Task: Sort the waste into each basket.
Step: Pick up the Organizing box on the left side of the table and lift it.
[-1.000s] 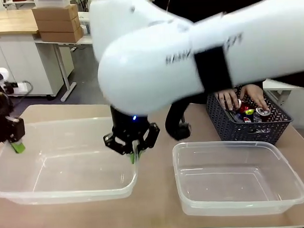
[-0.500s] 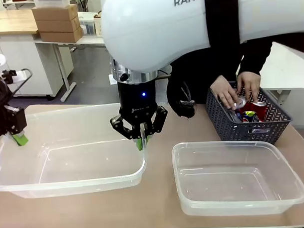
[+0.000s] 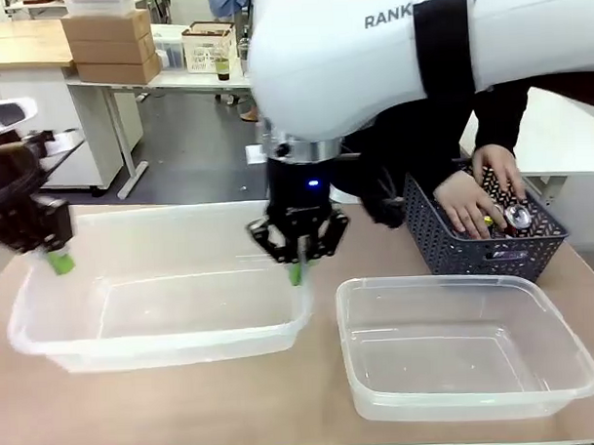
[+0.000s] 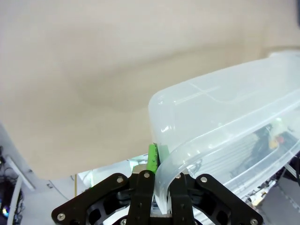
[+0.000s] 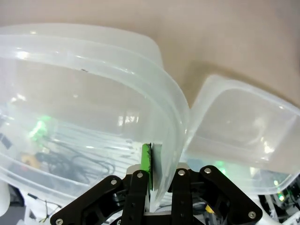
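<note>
Both my grippers hold the left clear basket [image 3: 174, 346], which is empty. The left gripper [image 3: 56, 260] is shut on its left rim, and the wrist view shows the left gripper [image 4: 158, 187] pinching the left basket's wall [image 4: 225, 112]. The right gripper [image 3: 297, 271] is shut on its right rim, seen close as the right gripper [image 5: 157, 180] clamping the left basket's edge [image 5: 84, 93]. A second empty clear basket [image 3: 575, 359] rests at the front right, the second basket [image 5: 239, 126] lying just beside the held one. Drink cans [image 3: 515, 219] lie in a dark lattice basket. Bottles stand on the white table in the background.
The dark blue-grey lattice basket [image 3: 474, 250] stands at the back right, with a person's hand [image 3: 467, 202] reaching into it. My large white right arm [image 3: 389, 53] crosses the upper middle. Bare tabletop [image 3: 186, 412] runs along the front.
The left clear basket has shifted to the right, carried by both shut grippers. The person's hands have moved about inside the dark lattice basket.
</note>
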